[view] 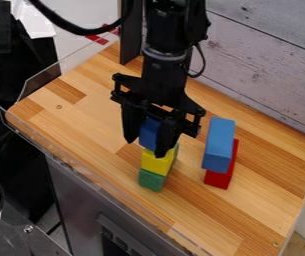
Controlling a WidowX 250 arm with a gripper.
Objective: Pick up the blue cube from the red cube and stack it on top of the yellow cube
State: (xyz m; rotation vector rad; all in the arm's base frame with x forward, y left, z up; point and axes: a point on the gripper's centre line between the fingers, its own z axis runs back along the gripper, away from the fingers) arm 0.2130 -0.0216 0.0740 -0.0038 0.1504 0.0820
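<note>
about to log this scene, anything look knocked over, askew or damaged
Nothing stands out: the yellow rectangular block sits on the green block, the long blue block lies on the red block, and the black gripper holds a second blue block.

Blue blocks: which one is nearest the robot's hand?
The blue block held in the hand, just above the yellow block. The other blue block lies on the red block, apart from the hand.
</note>
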